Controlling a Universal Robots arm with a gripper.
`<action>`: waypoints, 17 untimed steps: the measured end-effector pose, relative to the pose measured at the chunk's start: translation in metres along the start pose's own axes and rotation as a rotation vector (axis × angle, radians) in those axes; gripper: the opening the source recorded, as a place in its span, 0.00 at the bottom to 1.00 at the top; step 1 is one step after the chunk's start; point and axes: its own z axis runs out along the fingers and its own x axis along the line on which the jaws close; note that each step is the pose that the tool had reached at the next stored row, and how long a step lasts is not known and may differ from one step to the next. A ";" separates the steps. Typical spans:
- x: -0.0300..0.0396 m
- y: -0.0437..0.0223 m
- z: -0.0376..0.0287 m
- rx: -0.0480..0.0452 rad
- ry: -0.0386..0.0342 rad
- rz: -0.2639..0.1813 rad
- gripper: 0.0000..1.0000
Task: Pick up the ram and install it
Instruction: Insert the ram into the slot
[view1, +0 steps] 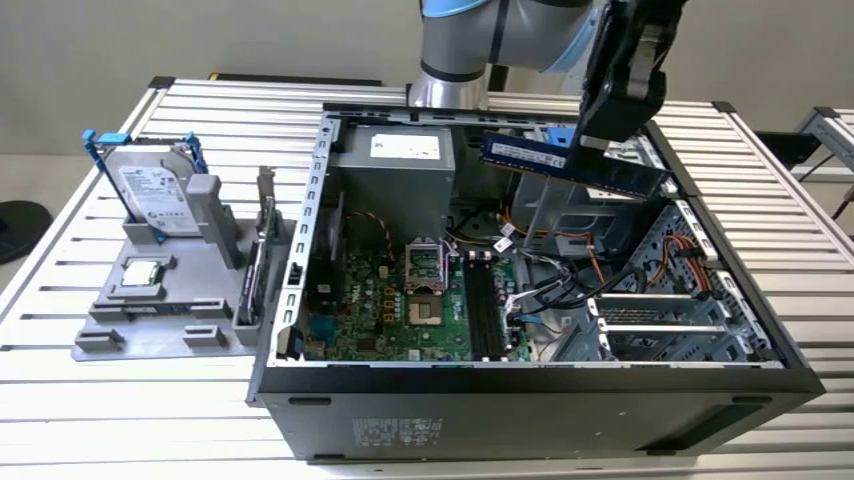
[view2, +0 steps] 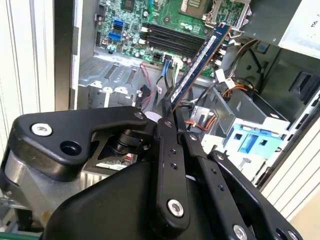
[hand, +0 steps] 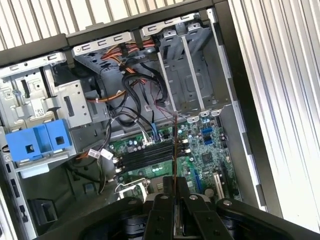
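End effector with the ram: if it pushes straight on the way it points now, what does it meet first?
Probably the cables and metal drive cage beside the motherboard: the ram, held by the end effector, is above them. Depth is unclear; the memory slots lie close beside.

Lab workbench: slatted aluminium table, opened computer case, parts fixture.

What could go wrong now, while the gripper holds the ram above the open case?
The ram, clamped in the gripper, hangs tilted above the case, so it may meet the slots crooked and jam. Loose cables lie beside those slots and could snag it.
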 end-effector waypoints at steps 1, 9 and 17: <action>0.0000 0.0000 0.0000 0.0002 -0.0002 0.007 0.00; 0.0000 0.0000 0.0000 0.0017 -0.0010 0.063 0.00; 0.0000 -0.0001 0.0000 0.0031 -0.0020 0.120 0.00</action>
